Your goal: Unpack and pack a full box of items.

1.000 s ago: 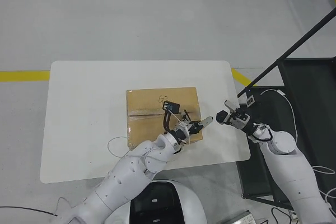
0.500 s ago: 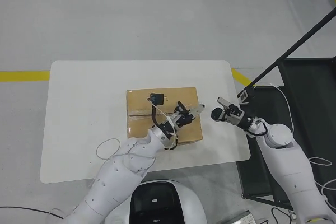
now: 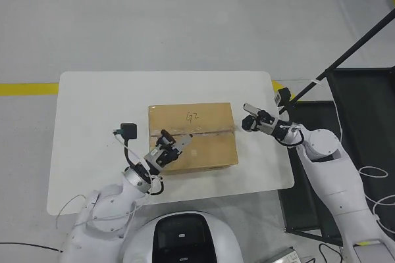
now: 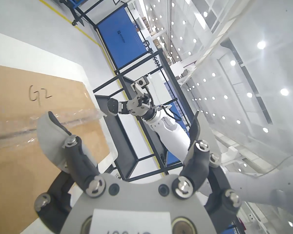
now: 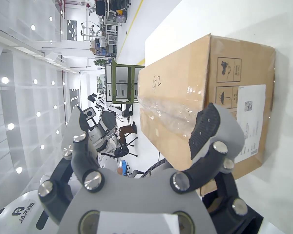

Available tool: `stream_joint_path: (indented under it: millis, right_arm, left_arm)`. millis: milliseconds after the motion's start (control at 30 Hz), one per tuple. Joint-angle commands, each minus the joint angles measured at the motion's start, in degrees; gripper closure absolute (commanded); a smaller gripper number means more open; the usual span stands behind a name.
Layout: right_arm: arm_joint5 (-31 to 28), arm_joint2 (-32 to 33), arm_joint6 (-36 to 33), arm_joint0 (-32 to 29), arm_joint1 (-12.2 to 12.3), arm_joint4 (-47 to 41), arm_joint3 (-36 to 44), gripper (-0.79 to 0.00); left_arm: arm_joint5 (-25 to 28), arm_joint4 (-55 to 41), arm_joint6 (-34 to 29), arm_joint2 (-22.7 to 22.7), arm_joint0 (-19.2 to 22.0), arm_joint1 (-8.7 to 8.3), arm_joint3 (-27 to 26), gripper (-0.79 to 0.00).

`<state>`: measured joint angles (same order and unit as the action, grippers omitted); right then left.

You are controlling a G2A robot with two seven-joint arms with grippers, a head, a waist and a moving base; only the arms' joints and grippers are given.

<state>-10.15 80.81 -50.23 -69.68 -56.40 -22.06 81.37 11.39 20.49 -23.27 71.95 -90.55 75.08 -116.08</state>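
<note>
Yellow floor stripe at far left, running behind the white table.

Left gripper is over the near-left part of the box top. Fingers spread wide, nothing between them. In the left wrist view one fingertip lies over the tape seam and the other stands out past the box's right end. Cannot tell whether it touches the cardboard.

Cardboard box sits at the table's centre, closed. Its flaps are sealed by clear tape running left to right along the middle seam. There is a handwritten mark on the far flap. The tape is crinkled at the right end, where it folds over the edge.

Right gripper is just beside the box's right end, near the far corner and apart from it. Fingers released, nothing held. The right wrist view looks at this end face, which carries a white label.

Dark metal rack stands off the table's right edge, beyond the right arm. Nothing lies between either gripper and the box.
</note>
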Motion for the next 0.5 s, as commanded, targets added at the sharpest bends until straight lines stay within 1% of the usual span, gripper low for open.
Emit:
stream_joint_path:
  millis: [0, 100, 233, 333, 467]
  right_arm:
    - [0.5, -0.1, -0.3, 0.3, 0.0, 0.4, 0.9, -0.785]
    - [1.3, -0.4, 0.0, 0.9, 0.0, 1.1, 2.3, -0.785]
    - [0.6, -1.7, -3.0, 2.7, -0.3, -0.3, 3.2, -0.785]
    - [1.4, -4.9, -5.0, 6.4, -0.8, 0.4, 2.8, -0.785]
    - [1.9, -11.3, -7.0, 13.0, -2.2, 0.3, -0.2, -0.785]
  left_arm:
    - [0.3, -1.3, -2.3, 3.4, -2.5, -0.56, -1.3, -0.785]
    - [-0.2, -4.7, -6.1, 8.5, -4.5, -1.29, -2.5, -0.785]
    - [-1.2, -11.0, -9.8, 15.6, -5.3, -2.05, -2.5, -0.785]
    - [-1.6, -15.1, -11.3, 20.5, -4.9, -2.52, -1.3, -0.785]
    - [-2.1, -18.5, -12.8, 25.0, -4.0, -3.03, 0.5, -0.785]
